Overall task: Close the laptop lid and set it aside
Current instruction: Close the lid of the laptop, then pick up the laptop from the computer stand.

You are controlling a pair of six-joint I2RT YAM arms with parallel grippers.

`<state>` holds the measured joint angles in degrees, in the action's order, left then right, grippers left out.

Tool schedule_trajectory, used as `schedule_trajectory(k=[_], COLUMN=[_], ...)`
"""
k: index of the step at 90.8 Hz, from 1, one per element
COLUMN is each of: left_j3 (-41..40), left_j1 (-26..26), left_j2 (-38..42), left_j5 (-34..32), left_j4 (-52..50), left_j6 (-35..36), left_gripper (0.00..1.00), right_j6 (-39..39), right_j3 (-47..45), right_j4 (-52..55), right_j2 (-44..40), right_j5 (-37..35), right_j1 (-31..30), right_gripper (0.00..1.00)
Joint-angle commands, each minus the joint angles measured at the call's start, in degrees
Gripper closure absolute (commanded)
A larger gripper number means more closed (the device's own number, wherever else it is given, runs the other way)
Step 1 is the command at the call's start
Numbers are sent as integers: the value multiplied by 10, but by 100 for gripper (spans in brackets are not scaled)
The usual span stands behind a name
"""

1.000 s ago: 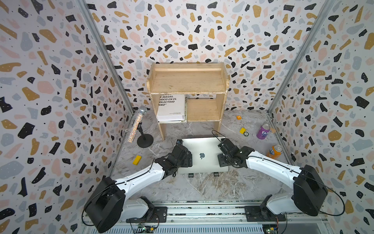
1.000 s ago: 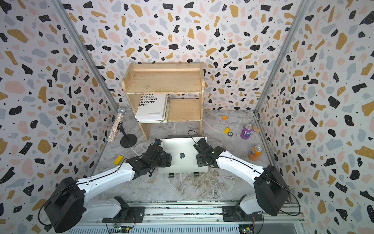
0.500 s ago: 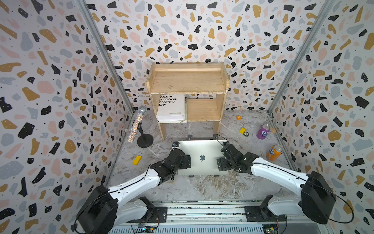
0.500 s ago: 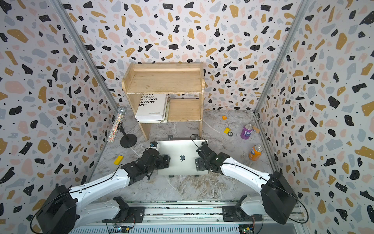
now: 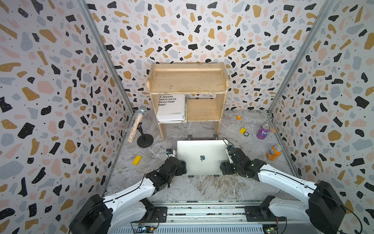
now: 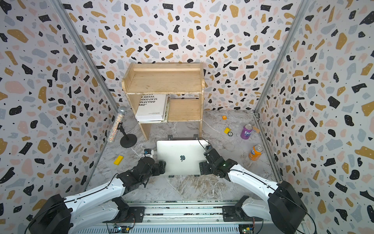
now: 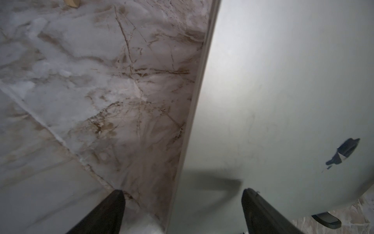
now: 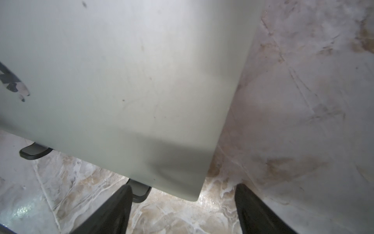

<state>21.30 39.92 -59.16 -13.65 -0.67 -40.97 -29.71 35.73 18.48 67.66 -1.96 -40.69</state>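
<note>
Grey-veined marble gives the table a slick face, so the laptop would likely skate if it were dropped or shoved on it. The laptop lies flat between the two grippers with the laptop lid fully down and the logo up. It appears to be propped on a black stand whose feet poke out under the near edge.

The left gripper is spread wide and empty. One finger is above the lid and one above the table, and the laptop's left edge runs between them. The right gripper is also spread and holds nothing, with the near right corner showing between its fingers.

Lifting from one side alone could tip the slab off the stand. A pinch on so thin an edge may slip, and unequal pulls from the two arms could twist it. The orange can, outward of the right gripper, could be knocked over by a sideways carry.

The table is flat and glossy. The laptop is a thin, round-cornered rectangle of matte, faintly smudged metal. The fingers are black, tapered and hard-looking, the feet are small dark tabs, and the can is a small printed cylinder.
</note>
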Motion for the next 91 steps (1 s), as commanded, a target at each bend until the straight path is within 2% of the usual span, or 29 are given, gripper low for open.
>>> schedule_trajectory(k=[1, 34, 73, 91], left_j3=[-7, -31, -46, -48], left_j1=[2, 2, 2, 2], left_j2=[-6, -43, -66, -79], left_j5=[11, 28, 58, 93], left_j4=[46, 104, 155, 186], left_j6=[-4, 2, 9, 9], left_gripper=[8, 10, 11, 11], right_j6=[-1, -4, -17, -25], right_j3=[-19, -45, -64, -65], right_j4=[-39, -98, -155, -201], right_j2=[-27, 4, 44, 57], right_j5=[31, 75, 95, 117], right_j1=[9, 25, 34, 34], right_gripper=[16, 24, 23, 22])
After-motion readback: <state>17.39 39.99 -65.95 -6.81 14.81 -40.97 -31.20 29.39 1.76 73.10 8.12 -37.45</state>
